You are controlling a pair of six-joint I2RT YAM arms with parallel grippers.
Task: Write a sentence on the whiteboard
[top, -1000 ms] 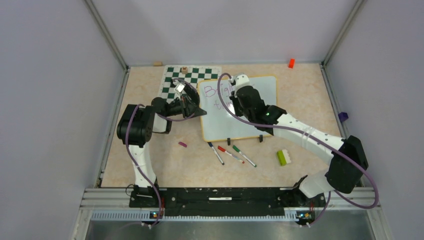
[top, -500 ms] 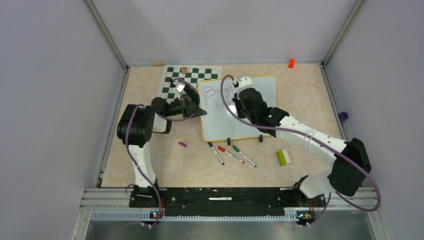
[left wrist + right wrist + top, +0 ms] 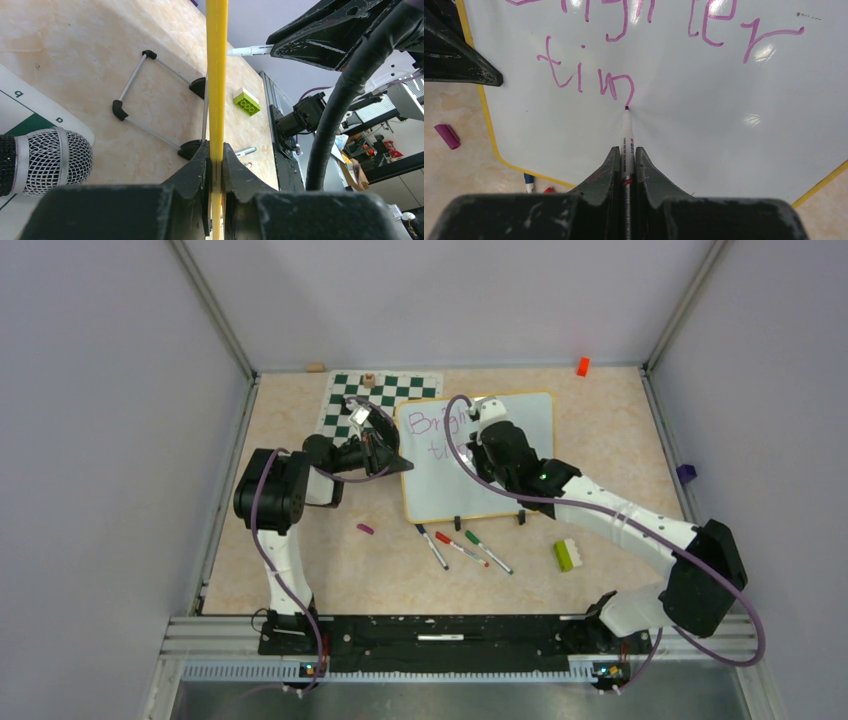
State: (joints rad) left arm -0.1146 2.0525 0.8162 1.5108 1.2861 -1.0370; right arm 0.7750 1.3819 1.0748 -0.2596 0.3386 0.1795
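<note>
The whiteboard (image 3: 440, 490) lies mid-table, its yellow rim (image 3: 217, 75) seen edge-on in the left wrist view. My left gripper (image 3: 400, 462) (image 3: 215, 147) is shut on that rim at the board's left edge. My right gripper (image 3: 465, 452) (image 3: 625, 150) hangs over the board, shut on a white marker (image 3: 626, 135). The marker's purple tip touches the surface. The sentence (image 3: 580, 82) (image 3: 430, 424) is purple handwriting: "Brighter" on the top line, then "tim" below, with the tip at the end of the "m". My right arm hides part of the writing in the top view.
A green-and-white chess mat (image 3: 380, 400) lies behind the board's left corner. Three markers (image 3: 462, 548) and a purple cap (image 3: 365, 529) (image 3: 447, 136) lie in front of the board. A green-and-white brick (image 3: 567, 555) sits front right and an orange block (image 3: 582, 366) at the back wall.
My right gripper has shifted slightly to the right over the board with the marker, uncovering more of the top line. The left gripper has held still on the rim.
</note>
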